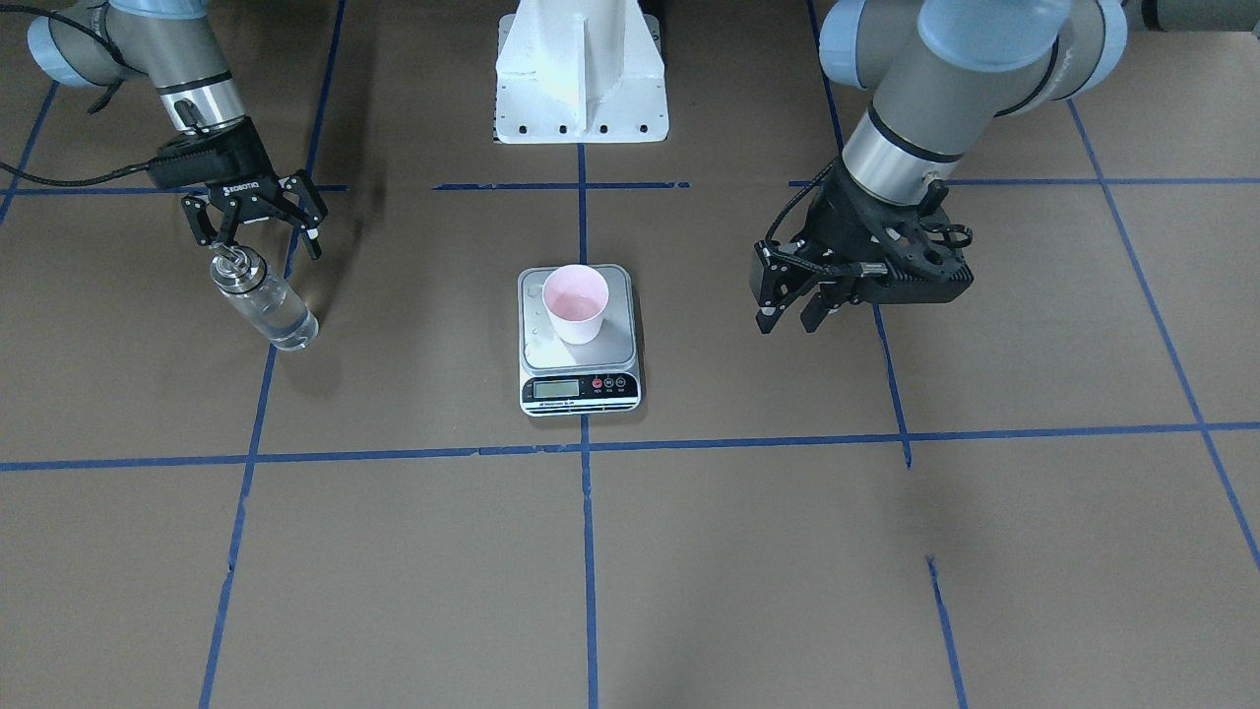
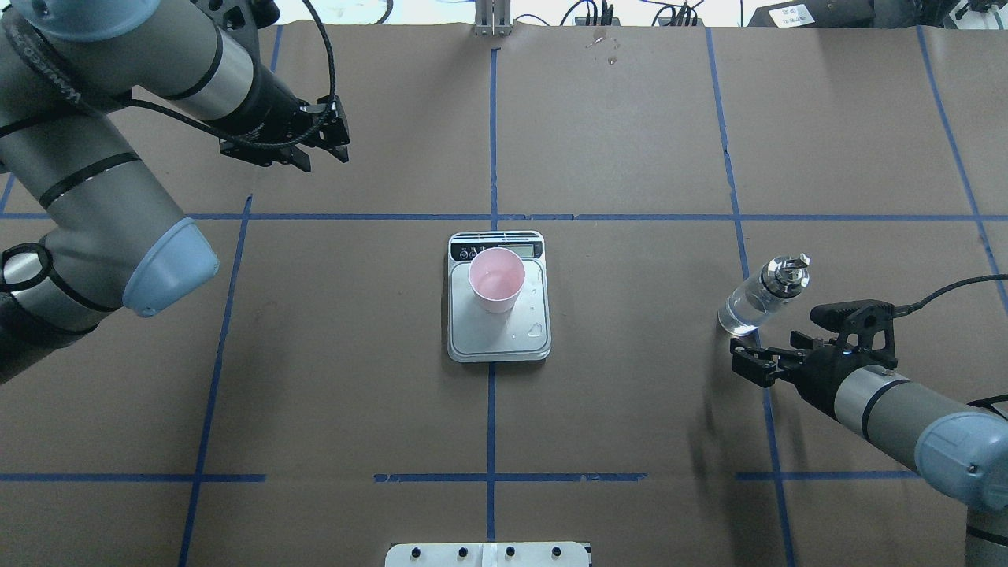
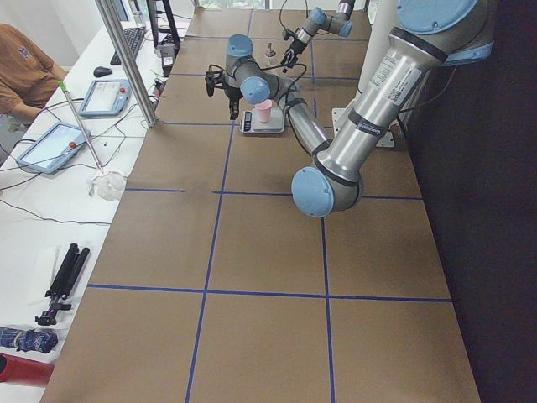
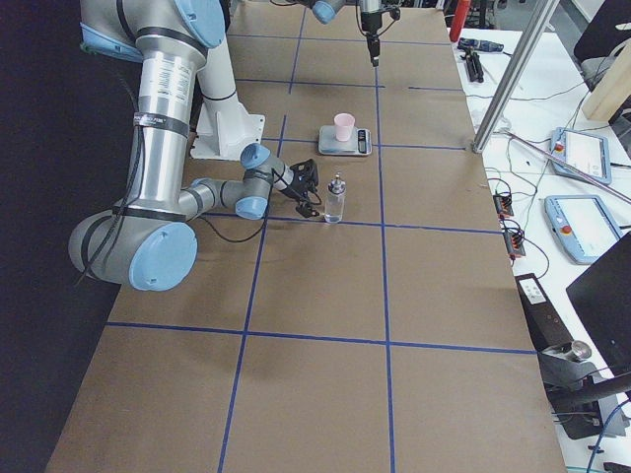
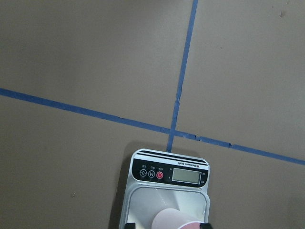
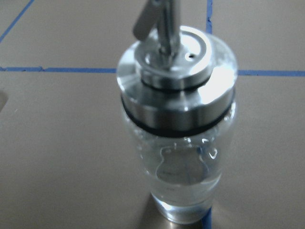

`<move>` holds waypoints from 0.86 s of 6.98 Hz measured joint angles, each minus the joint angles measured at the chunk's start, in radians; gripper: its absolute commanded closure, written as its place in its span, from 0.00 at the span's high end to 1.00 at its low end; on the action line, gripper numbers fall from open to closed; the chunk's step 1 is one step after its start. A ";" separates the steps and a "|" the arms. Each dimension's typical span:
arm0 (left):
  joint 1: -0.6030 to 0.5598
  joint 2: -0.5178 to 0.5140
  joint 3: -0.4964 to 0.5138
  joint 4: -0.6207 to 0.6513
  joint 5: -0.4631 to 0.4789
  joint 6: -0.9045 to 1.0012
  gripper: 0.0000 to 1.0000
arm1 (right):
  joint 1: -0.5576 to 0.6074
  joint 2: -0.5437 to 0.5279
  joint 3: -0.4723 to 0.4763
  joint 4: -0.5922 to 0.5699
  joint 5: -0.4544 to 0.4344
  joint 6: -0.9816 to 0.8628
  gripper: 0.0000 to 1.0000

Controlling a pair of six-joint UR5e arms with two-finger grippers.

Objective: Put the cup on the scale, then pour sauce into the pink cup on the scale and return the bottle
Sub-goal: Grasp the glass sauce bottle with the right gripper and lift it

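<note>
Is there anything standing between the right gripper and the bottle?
Nothing visible does. The right gripper, jaws open, sits close beside the upright bottle, with only bare table between them. The scale and the cup stand well off, at the table's middle.

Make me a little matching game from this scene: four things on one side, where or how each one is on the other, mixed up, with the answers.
Things:
1. cup
2. bottle
3. right hand
4. left hand

Places or states:
A. open, by the bottle, not touching it
B. on the scale
C. over bare table, far from the bottle
D. upright on the table, held by nothing

Pairs: 1-B, 2-D, 3-A, 4-C.
</note>
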 measured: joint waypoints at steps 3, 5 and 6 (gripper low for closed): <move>-0.027 0.030 -0.001 0.000 0.018 0.083 0.56 | -0.059 0.004 -0.012 -0.038 -0.184 0.062 0.99; -0.030 0.033 0.002 0.002 0.043 0.091 0.56 | -0.084 0.019 -0.047 -0.051 -0.271 0.073 1.00; -0.030 0.033 0.002 0.003 0.045 0.092 0.56 | -0.091 0.033 -0.074 -0.049 -0.308 0.077 1.00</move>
